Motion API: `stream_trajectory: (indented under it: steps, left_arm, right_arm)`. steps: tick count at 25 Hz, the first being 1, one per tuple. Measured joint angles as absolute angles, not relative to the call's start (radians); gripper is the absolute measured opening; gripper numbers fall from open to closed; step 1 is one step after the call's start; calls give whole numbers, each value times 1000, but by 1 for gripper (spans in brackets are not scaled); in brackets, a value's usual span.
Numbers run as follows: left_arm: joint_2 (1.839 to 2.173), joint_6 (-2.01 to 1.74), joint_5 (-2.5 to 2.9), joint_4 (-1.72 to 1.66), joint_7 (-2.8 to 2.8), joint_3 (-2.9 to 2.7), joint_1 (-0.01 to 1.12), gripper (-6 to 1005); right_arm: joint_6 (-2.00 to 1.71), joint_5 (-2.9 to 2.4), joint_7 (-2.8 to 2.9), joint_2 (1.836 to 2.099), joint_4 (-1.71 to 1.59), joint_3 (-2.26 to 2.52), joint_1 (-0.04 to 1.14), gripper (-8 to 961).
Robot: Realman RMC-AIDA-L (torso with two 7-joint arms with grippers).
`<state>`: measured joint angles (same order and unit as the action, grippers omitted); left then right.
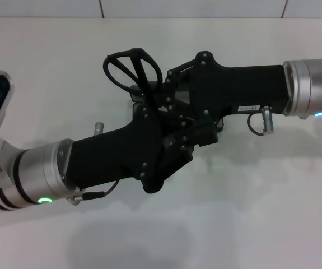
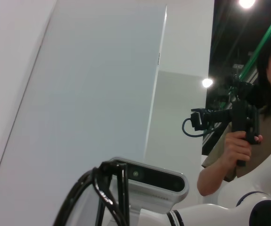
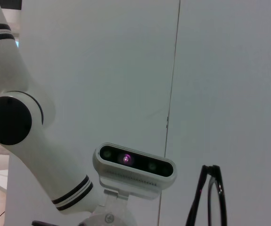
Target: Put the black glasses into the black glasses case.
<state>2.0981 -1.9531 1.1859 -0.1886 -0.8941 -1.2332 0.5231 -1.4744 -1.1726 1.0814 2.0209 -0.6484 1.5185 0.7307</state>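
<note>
black glasses (image 1: 131, 70) held up over the table (image 1: 250, 213) centre, where the left gripper (image 1: 169, 151) and right gripper (image 1: 169, 92) meet; which one clamps them, cannot tell.

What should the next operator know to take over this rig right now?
Left tool and right tool are crossed mid-air above the white table; fingers nearly closed on both.
The thin black wire-framed glasses are lifted at the tools, folded; which tool holds them is unclear.
The black glasses case is not visible in any view, possibly hidden under the arms.
Done: glasses picked up.
Left: find the case, place glasses inside.
</note>
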Motion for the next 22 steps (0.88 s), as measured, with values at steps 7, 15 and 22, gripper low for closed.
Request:
stream_trajectory:
  steps: [7, 15, 22]
  left_arm:
    - [2098, -1943, 1185, -189, -894, -1232, 523, 41]
    - [2083, -1965, 1185, -214, -894, -1231, 459, 42]
    - [2043, -1987, 1185, -249, -893, -1153, 338, 42]
  right_arm:
    - [-1466, -1176, 1080, 2018, -650, 1513, 730, 88]
    - [-1324, -1504, 1344, 2010, -948, 1436, 644, 88]
    - [-1343, -2130, 1959, 2019, -1269, 1505, 763, 88]
